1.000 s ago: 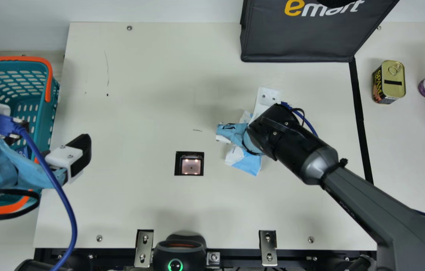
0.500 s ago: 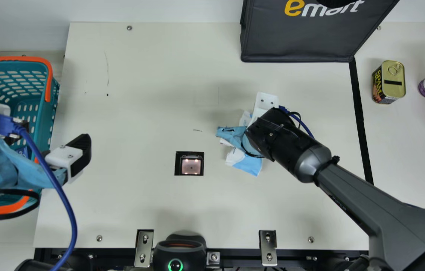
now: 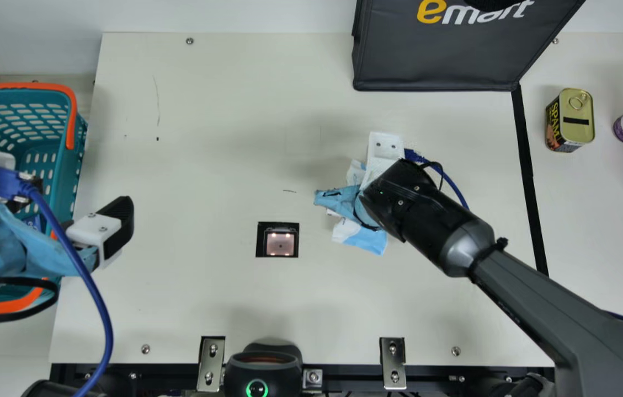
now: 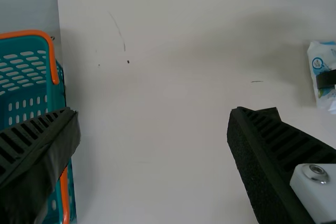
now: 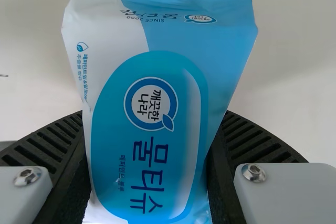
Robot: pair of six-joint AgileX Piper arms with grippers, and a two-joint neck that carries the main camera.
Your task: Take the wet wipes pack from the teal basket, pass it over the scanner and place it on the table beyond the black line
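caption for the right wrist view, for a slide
Wet wipes pack gripped between black ribbed fingers of the right tool

The main view is bright, with light spread broadly over the cream table (image 3: 206, 286) and seeming to come from above. Soft-edged grey shadows lie beyond the right arm (image 3: 427, 220), along the table's left side by the basket (image 3: 78, 151), and around the tin can (image 3: 577, 129) at the right. A pale highlight curves over the arm's grey joint. Small pinkish-white lights glow in the scanner (image 3: 280, 242), and a green ring shines on the black device (image 3: 262, 372) at the near edge. The left wrist view is dimmer and greyer. In the right wrist view, a milky sheen runs down the glossy wipes pack (image 5: 147, 156).
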